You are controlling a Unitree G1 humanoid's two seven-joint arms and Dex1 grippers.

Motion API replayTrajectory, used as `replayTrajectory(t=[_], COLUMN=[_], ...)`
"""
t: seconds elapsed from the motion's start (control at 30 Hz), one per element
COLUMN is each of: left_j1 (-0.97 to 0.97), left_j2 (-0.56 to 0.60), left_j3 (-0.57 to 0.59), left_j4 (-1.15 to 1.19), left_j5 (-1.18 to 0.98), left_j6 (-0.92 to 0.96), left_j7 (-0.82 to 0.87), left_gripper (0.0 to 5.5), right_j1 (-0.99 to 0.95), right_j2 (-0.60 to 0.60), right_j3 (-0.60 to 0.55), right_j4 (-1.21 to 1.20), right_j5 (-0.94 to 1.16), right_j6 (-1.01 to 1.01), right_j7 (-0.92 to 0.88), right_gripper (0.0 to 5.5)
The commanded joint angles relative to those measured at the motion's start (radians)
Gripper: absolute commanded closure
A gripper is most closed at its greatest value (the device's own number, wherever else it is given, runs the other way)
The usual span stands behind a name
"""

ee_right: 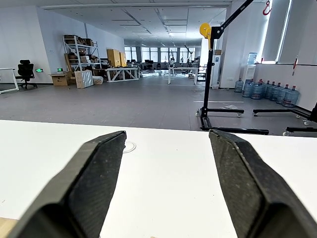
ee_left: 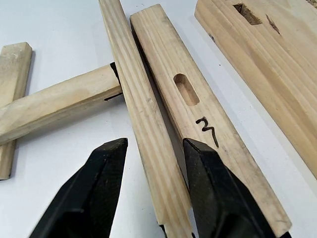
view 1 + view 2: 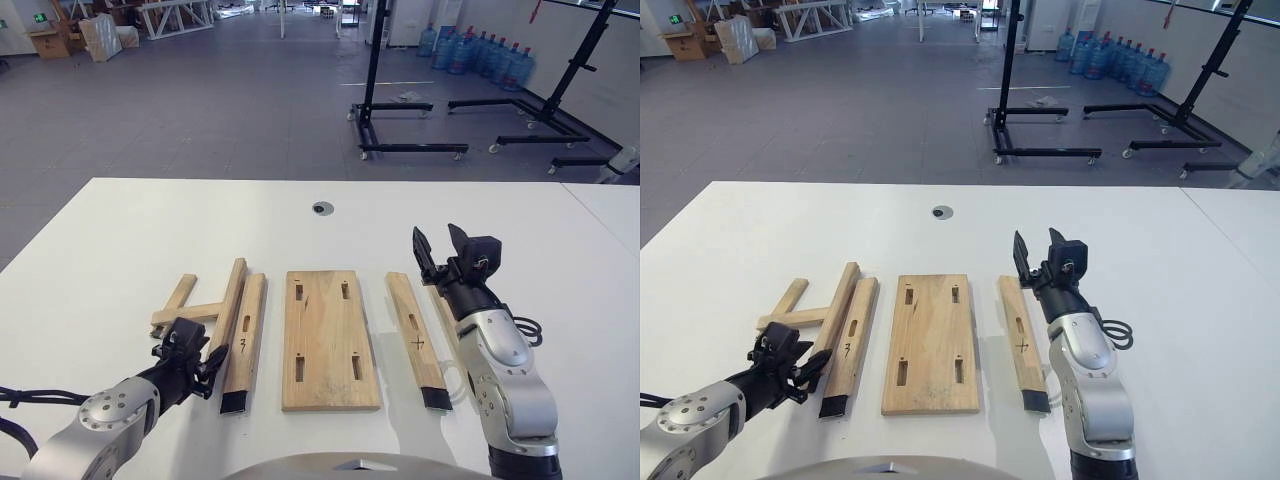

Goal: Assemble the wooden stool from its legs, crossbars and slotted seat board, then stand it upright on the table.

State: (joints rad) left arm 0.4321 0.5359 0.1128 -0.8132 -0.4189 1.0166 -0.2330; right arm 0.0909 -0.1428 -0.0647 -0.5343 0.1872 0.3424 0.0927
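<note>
Tabletop [image 3: 120, 230]: our left gripper [image 2: 154, 144], spread astride the leg [image 2: 133, 74] at nine o'clock of the seat [image 3: 330, 340], may drag its neighbour [image 2: 188, 89]; right gripper [image 3: 437, 238] spread, empty.

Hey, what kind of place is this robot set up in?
Likely an industrial workshop or lab hall: black wheeled steel frames on an open grey floor, water jugs along the wall, shelving with boxes.
</note>
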Motion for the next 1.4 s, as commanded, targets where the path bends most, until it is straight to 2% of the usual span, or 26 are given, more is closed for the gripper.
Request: replayTrajectory(t=[0.03, 0.17, 0.3, 0.4, 0.53, 0.7, 0.73, 0.83, 0.93, 1.1, 1.2, 1.27, 1.4], left_j1=[0.015, 0.042, 0.046, 0.034, 0.037, -0.047, -0.086, -0.262, -0.378, -0.51, -0.531, -0.55, -0.58], left_j2=[0.02, 0.027, 0.029, 0.027, 0.026, 0.008, 0.007, -0.022, -0.044, -0.058, -0.072, -0.083, -0.106], left_j3=[-0.012, -0.015, -0.027, -0.026, -0.029, -0.001, 0.008, -0.03, -0.057, -0.108, -0.137, -0.16, -0.204], left_j4=[0.059, 0.167, 0.397, 0.502, 0.466, 0.637, 0.585, 0.392, 0.367, 0.356, 0.343, 0.36, 0.414], left_j5=[0.033, 0.082, 0.153, 0.185, 0.214, 0.267, 0.253, 0.224, 0.229, 0.26, 0.272, 0.278, 0.287], left_j6=[-0.034, -0.14, -0.36, -0.482, -0.535, -0.922, -0.91, -0.779, -0.76, -0.763, -0.795, -0.828, -0.893], left_j7=[-0.023, -0.065, -0.13, -0.158, -0.158, -0.207, -0.204, -0.165, -0.163, -0.173, -0.181, -0.199, -0.236], left_gripper=[3.47, 3.9, 4.47, 4.5, 4.5, 4.5, 4.5, 4.5, 4.5, 4.5, 4.5, 4.5, 4.5], right_j1=[-0.019, -0.017, -0.025, -0.028, -0.034, -0.057, -0.072, -0.14, -0.202, -0.264, -0.313, -0.354, -0.448], right_j2=[-0.001, 0.0, 0.002, 0.002, 0.003, 0.004, 0.002, 0.018, 0.044, 0.052, 0.044, 0.044, 0.034], right_j3=[0.001, -0.001, -0.001, -0.002, -0.004, -0.024, -0.038, -0.115, -0.189, -0.267, -0.281, -0.287, -0.248], right_j4=[-0.008, -0.007, 0.001, 0.007, 0.015, 0.029, 0.034, 0.056, 0.082, 0.135, 0.234, 0.297, 0.395], right_j5=[-0.003, -0.005, -0.006, -0.007, -0.007, -0.003, 0.01, 0.166, 0.439, 0.901, 1.028, 1.097, 1.093], right_j6=[0.011, 0.009, 0.004, -0.001, -0.007, -0.023, -0.023, 0.028, 0.117, 0.259, 0.296, 0.31, 0.321], right_j7=[-0.001, -0.003, -0.006, -0.005, -0.005, -0.01, -0.008, 0.027, 0.083, 0.176, 0.204, 0.232, 0.295], right_gripper=[2.42, 2.42, 2.42, 2.42, 2.42, 2.42, 2.42, 2.42, 2.42, 1.61, 1.09, 1.04, 1.04])
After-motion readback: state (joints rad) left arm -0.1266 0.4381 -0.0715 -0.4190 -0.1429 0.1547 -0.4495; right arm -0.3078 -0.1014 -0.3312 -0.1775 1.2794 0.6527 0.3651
